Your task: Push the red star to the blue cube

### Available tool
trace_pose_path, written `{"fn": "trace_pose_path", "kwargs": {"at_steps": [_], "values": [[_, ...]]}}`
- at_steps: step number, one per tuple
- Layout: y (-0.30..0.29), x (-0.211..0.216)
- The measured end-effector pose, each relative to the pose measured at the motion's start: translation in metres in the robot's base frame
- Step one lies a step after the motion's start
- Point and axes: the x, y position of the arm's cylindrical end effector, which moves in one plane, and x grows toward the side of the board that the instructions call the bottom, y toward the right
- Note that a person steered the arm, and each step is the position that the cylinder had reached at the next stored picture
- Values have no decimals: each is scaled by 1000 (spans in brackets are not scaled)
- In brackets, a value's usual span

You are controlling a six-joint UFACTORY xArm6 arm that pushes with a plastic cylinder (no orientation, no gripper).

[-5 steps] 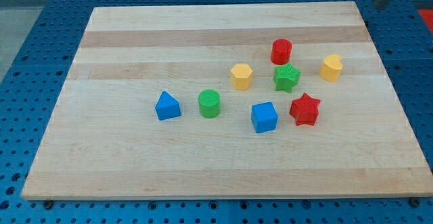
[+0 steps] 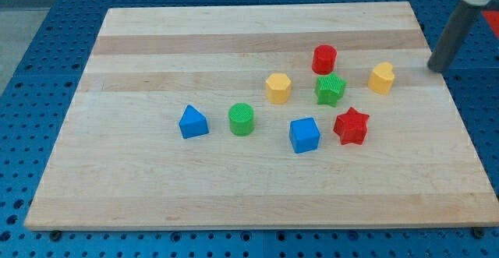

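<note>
The red star (image 2: 351, 126) lies on the wooden board (image 2: 156, 47), right of centre. The blue cube (image 2: 304, 135) sits just to its left, a small gap between them. My tip (image 2: 436, 69) is at the board's right edge, up and to the right of the red star, well apart from every block. The dark rod rises from it toward the view's top right corner.
A green star (image 2: 330, 90) sits just above the red star. A red cylinder (image 2: 324, 59), a yellow heart-like block (image 2: 381, 79) and a yellow hexagon (image 2: 277, 88) lie near it. A green cylinder (image 2: 242, 119) and a blue triangular block (image 2: 192, 122) lie to the left.
The rod has moved further into view at the right edge, from the top right corner. No block has moved.
</note>
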Motion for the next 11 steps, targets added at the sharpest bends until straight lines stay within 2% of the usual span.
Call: {"fn": "trace_pose_path", "kwargs": {"at_steps": [1,3,8,11], "values": [[-36,45],[-101,78],[-147,83],[-155,132]]}}
